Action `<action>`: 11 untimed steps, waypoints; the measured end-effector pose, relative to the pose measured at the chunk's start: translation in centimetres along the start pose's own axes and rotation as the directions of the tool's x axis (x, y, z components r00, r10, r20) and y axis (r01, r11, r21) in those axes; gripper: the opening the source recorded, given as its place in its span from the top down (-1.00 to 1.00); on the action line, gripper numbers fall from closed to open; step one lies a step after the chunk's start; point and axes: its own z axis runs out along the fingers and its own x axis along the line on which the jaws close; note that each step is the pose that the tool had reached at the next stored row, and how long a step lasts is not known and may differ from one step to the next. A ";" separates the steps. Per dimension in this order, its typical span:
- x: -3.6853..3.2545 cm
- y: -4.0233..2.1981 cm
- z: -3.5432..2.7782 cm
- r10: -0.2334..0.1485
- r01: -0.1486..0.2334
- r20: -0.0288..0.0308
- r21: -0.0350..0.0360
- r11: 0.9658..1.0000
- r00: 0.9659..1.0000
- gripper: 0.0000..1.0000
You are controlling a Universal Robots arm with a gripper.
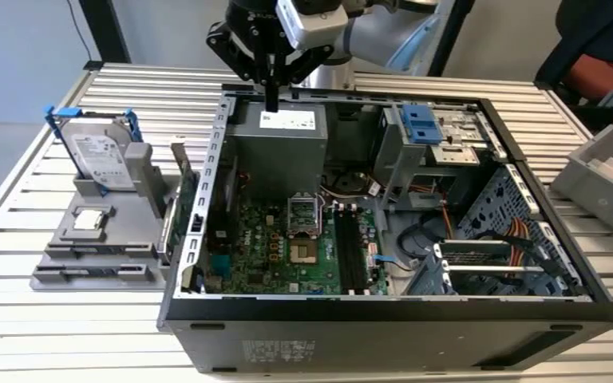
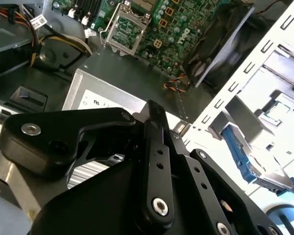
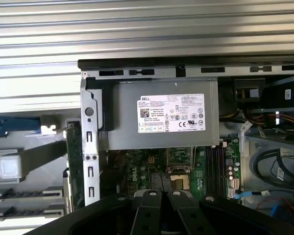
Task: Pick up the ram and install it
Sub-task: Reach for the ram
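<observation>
Pincer (image 1: 272,105) above power supply (image 1: 280,152) edge

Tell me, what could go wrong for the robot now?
The gripper hangs right over the power supply, near the case wall; dropping straight down could bump either. The slots lie deep inside, beside the socket and loose cables, so a reach there might snag a wire.

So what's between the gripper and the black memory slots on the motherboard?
The grey power supply with its white label, just below the gripper, then a cable bundle before the memory slots. Seen in the exterior view.
</observation>
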 end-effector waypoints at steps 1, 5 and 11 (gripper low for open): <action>0.07 0.00 0.00 0.000 0.000 0.000 0.000 1.000 1.000 1.00; 0.54 -0.03 -0.02 0.000 0.000 0.000 0.000 1.000 1.000 1.00; 1.25 -0.08 -0.03 0.000 0.000 0.000 0.000 1.000 1.000 1.00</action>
